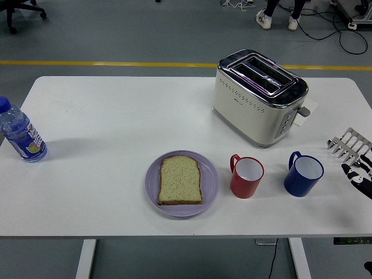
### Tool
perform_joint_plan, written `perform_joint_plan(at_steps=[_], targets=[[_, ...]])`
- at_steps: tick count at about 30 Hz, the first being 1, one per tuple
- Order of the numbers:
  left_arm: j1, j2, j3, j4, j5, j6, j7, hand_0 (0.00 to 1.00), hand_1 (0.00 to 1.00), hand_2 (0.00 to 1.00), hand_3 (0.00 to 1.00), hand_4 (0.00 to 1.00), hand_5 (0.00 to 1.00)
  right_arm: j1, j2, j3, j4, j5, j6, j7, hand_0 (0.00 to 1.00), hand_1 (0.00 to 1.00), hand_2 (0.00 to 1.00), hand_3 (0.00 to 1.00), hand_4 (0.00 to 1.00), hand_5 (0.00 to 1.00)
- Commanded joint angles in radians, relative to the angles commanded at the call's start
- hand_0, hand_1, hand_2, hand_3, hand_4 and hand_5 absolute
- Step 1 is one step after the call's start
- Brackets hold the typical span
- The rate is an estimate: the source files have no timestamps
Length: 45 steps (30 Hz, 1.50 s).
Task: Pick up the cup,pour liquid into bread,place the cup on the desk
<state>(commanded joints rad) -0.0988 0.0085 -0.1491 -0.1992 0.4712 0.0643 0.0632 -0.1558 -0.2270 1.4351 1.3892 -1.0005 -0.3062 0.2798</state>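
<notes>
A slice of bread (181, 180) lies flat on a lilac plate (152, 187) near the table's front middle. A red cup (246, 176) stands upright just right of the plate, handle to the upper left. A blue cup (303, 174) stands upright further right, handle to the upper left. My right hand (353, 152) enters at the right edge, black fingers (347, 145) spread and pointing left, a short gap right of the blue cup and holding nothing. My left hand is out of view.
A cream and chrome toaster (259, 96) stands behind the cups. A water bottle (21, 132) with a blue cap stands at the table's left edge. A person's feet (276, 21) show on the floor at the top.
</notes>
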Motion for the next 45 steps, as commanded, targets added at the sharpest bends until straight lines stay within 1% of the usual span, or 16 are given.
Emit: perform_joint_plan(at_steps=[5,7,11,12,14,23,27,31,34,38,45], targets=[[0.001,-0.001,0.002,0.000,0.000,0.000,0.000,0.635,0.646,0.657,0.553,0.323,0.832,-0.013,0.000,-0.040,0.000,-0.021,-0.025,0.018,0.902,0.862,0.975,0.998,0.948,0.002],[0.002,-0.001,0.005,-0.001,-0.001,0.000,0.000,0.635,0.646,0.657,0.554,0.323,0.832,-0.009,0.009,-0.066,-0.013,-0.025,-0.035,0.033,0.906,0.865,0.980,0.998,0.952,0.002],[0.001,-0.002,0.005,-0.001,-0.001,0.000,0.000,0.635,0.646,0.657,0.554,0.323,0.832,0.000,0.016,-0.088,-0.029,-0.037,-0.037,0.039,0.906,0.865,0.980,0.998,0.952,0.002],[0.000,-0.003,0.004,-0.001,-0.002,0.000,0.000,0.635,0.646,0.657,0.552,0.324,0.832,0.006,0.020,-0.097,-0.040,-0.038,-0.038,0.041,0.911,0.868,0.983,0.998,0.975,0.003],[-0.001,-0.003,0.001,-0.002,-0.002,0.000,-0.001,0.635,0.646,0.657,0.552,0.324,0.832,0.014,0.024,-0.106,-0.052,-0.041,-0.040,0.044,0.911,0.868,0.983,0.998,0.975,0.003],[-0.009,-0.001,-0.013,-0.001,0.001,0.000,-0.001,0.635,0.646,0.657,0.553,0.323,0.833,0.042,0.033,-0.155,-0.073,-0.088,-0.052,0.035,0.912,0.870,0.983,0.998,0.977,0.008],[-0.011,-0.001,-0.010,-0.001,-0.002,0.000,0.000,0.635,0.646,0.657,0.553,0.323,0.834,0.083,0.058,-0.177,-0.111,-0.101,-0.068,0.044,0.918,0.873,0.987,0.998,0.977,0.016],[-0.013,-0.001,-0.010,-0.002,-0.002,-0.001,0.000,0.635,0.646,0.656,0.553,0.323,0.834,0.118,0.067,-0.195,-0.142,-0.101,-0.075,0.047,0.924,0.874,0.988,0.998,0.982,0.031],[-0.013,-0.001,-0.010,-0.001,-0.004,0.000,0.000,0.635,0.646,0.656,0.553,0.323,0.834,0.132,0.073,-0.205,-0.158,-0.098,-0.080,0.050,0.924,0.874,0.988,0.998,0.982,0.031],[-0.014,-0.001,-0.015,-0.002,-0.004,0.000,0.000,0.635,0.646,0.657,0.554,0.323,0.834,0.156,0.095,-0.219,-0.198,-0.082,-0.092,0.067,0.924,0.872,0.989,0.998,0.984,0.039],[-0.016,0.000,-0.013,-0.002,-0.004,-0.001,0.000,0.635,0.646,0.657,0.554,0.323,0.834,0.181,0.116,-0.241,-0.224,-0.073,-0.110,0.069,0.926,0.871,0.989,0.998,0.981,0.053]])
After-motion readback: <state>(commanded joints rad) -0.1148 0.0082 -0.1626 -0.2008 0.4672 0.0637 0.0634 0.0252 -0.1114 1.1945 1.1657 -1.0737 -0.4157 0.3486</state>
